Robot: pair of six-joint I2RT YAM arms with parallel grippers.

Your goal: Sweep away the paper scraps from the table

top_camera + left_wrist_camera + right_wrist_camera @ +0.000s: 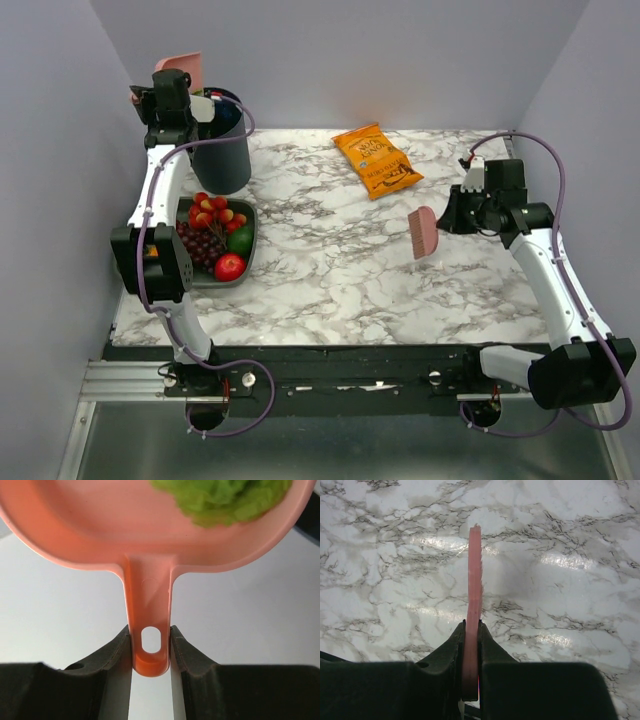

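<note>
My left gripper is raised at the back left, shut on the handle of a pink dustpan above a dark bin. In the left wrist view the handle sits between the jaws of the left gripper, and a green crumpled paper scrap lies in the dustpan. It is the only paper scrap I see. My right gripper hovers over the right half of the marble table, shut on a pink brush. The right wrist view shows the right gripper with the brush edge on above the table.
A dark grey tray with toy fruits stands at the left, just in front of the bin. An orange snack bag lies at the back centre. The walls close in on three sides.
</note>
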